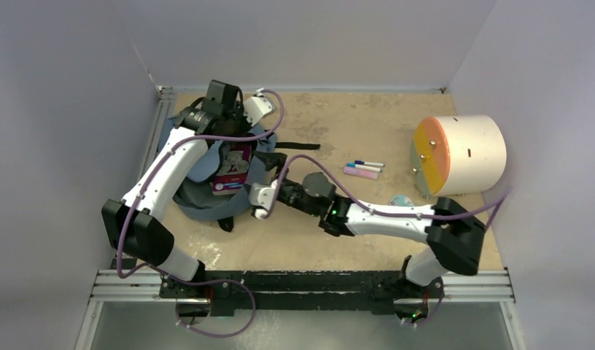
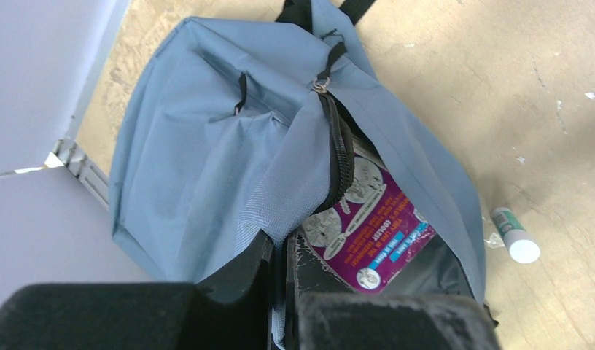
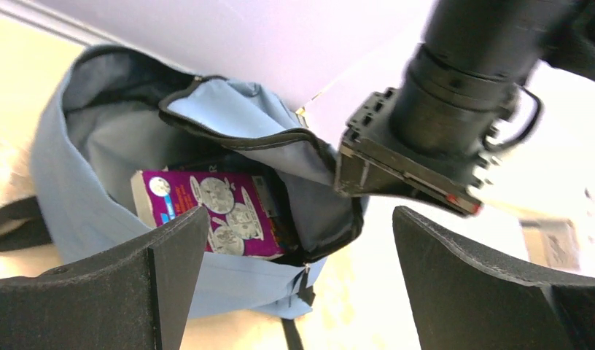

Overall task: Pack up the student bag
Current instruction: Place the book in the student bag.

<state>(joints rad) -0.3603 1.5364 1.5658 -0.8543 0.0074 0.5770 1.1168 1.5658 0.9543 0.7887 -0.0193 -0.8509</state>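
Clamping the flap of the student bag [image 2: 178, 146], the left gripper [image 2: 280, 244] is closed; the purple book [image 2: 371, 226] should be left as it lies by the splayed, empty right gripper [image 3: 298, 219].

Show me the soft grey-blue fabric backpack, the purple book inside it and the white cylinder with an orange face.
soft grey-blue fabric backpack [image 2: 185, 146]: left wrist view, front panel.
purple book [image 2: 371, 230]: left wrist view, middle of cover.
white cylinder with an orange face [image 1: 475, 153]: top external view, white side wall.

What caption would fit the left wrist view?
Left pincer grips a flap of the student bag, revealing a purple book inside.
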